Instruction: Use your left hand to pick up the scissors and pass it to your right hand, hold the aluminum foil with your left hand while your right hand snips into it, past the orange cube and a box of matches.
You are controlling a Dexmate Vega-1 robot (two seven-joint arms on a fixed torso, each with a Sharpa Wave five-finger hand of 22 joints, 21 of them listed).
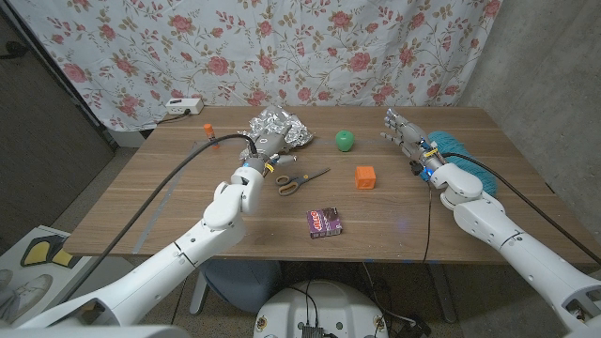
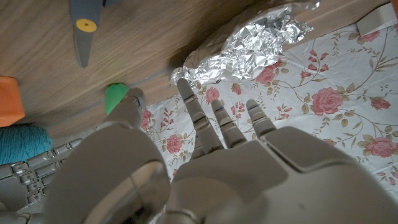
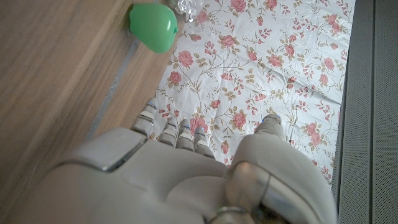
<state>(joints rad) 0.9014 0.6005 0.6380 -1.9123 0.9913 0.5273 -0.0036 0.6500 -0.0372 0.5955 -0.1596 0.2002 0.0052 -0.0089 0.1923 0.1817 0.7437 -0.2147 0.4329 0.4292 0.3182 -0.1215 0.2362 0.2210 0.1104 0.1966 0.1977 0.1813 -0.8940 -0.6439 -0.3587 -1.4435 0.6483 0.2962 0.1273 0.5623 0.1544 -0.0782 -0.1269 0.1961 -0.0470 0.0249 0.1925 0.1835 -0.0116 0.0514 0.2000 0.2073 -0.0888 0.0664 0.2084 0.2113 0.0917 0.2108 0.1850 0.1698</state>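
Both hands empty, fingers spread.
Left hand [image 1: 266, 155] hovers between scissors [image 1: 302, 178] and aluminum foil [image 1: 278, 125]; right hand [image 1: 410, 139] near table's [image 1: 188, 202] right side.

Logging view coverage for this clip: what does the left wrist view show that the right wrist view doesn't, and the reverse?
Left wrist alone: the left hand, scissors, orange cube, most of the foil, and teal yarn. Right wrist alone: none of the objects. Both: the right hand, the green ball, the table, the floral curtain, plus a sliver of foil in the right wrist view.
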